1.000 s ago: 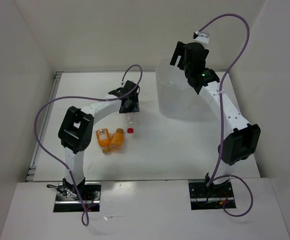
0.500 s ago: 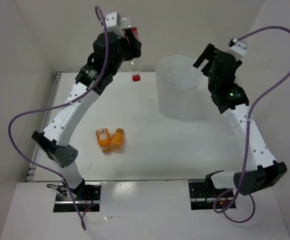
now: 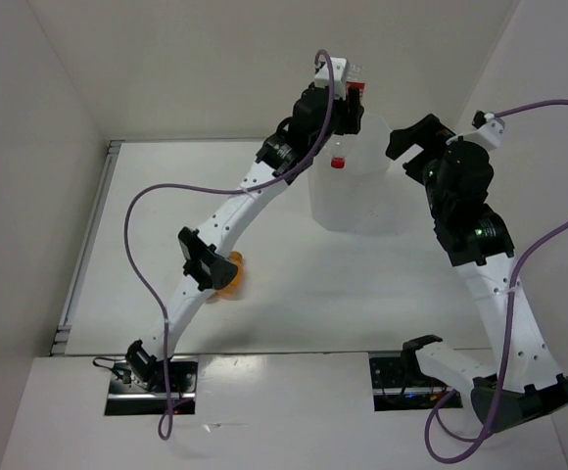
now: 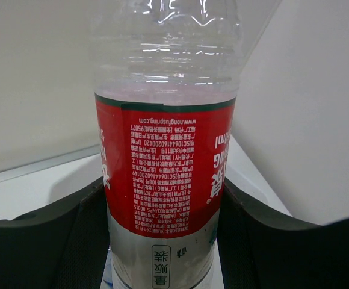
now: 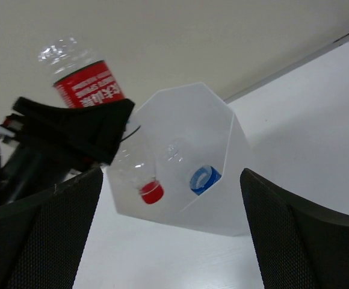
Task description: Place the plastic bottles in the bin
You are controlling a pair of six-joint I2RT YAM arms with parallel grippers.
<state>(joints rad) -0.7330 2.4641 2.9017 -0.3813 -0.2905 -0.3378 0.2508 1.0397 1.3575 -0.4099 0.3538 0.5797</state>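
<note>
Left end effector point(image 3: 348, 93), clamped on the red-label bottle point(image 3: 342, 137), has swung it cap-down over the bin point(image 3: 362, 211) for release; right end effector point(image 3: 413, 137), now fully open, holds nothing.

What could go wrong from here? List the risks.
1. The left end effector holds the clear red-labelled plastic bottle cap-down over the left side of the tall translucent white bin, close to its rim. If released here, the bottle may clip the rim and tumble outside.
2. The open right end effector hangs close beside the bin. A careless move could nudge or tip it.
</note>
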